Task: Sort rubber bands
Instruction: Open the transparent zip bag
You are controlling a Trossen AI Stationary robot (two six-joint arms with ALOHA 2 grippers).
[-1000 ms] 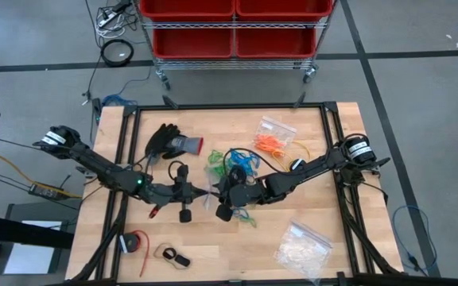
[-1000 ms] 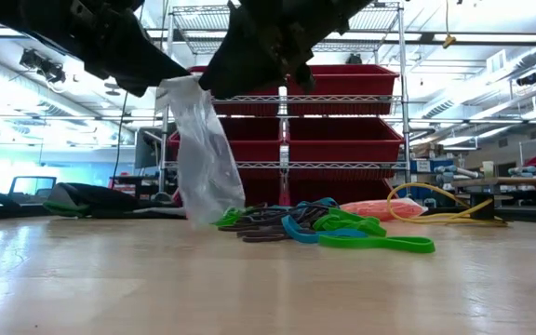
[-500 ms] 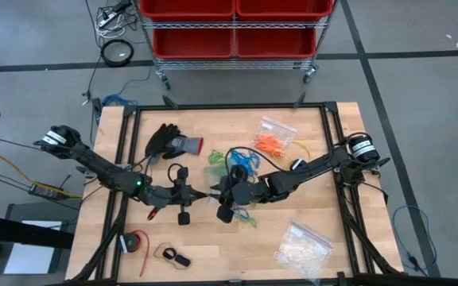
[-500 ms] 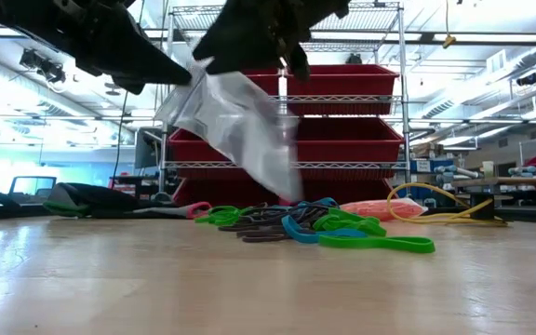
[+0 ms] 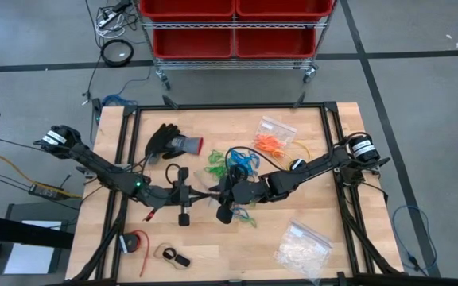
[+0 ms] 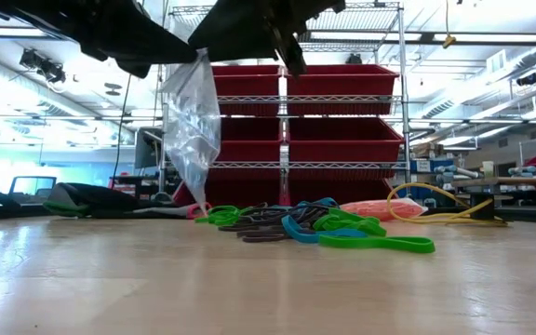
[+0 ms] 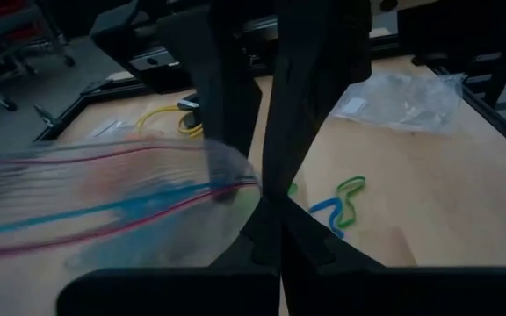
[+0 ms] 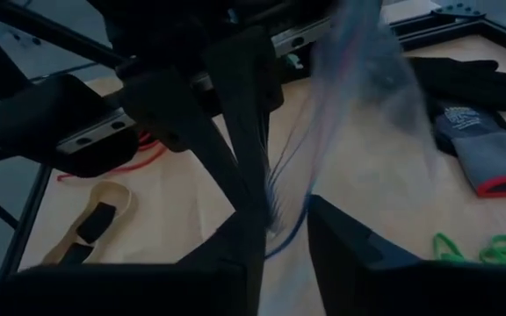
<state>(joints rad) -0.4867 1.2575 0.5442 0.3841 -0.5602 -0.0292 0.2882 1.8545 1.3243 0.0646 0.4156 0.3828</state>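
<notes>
A clear zip bag [image 6: 194, 130] hangs above the middle of the table between my two grippers. My left gripper [image 5: 199, 193] is shut on its top edge. My right gripper [image 5: 223, 193] faces it from the table's right. Its fingers stand apart on either side of the bag's zip edge [image 8: 278, 211]. The rubber bands [image 5: 233, 163], green, blue and dark loops, lie in a loose pile [image 6: 314, 228] on the table just beyond the grippers. A green and a blue band [image 7: 339, 197] lie apart on the near side. My left gripper pinches the bag's zip strip [image 7: 235, 186] between its two fingers, coming level from the table's left. The bag hangs down below the fingers, slack and clear of the table. My right gripper has the zip edge between its fingers; I cannot tell whether they touch it.
A black glove [image 5: 169, 141] lies at the far left. A bag of orange bands [image 5: 273, 137] and a yellow cable [image 5: 296, 147] are at the far right. A bag of whitish pieces [image 5: 302, 248] lies near right and a red roll [image 5: 136, 242] near left.
The bag swung out toward the table's right, spreading wide. It has fallen back and now hangs straight and narrow below my left gripper. Both arms have stayed close together above the table's middle.
</notes>
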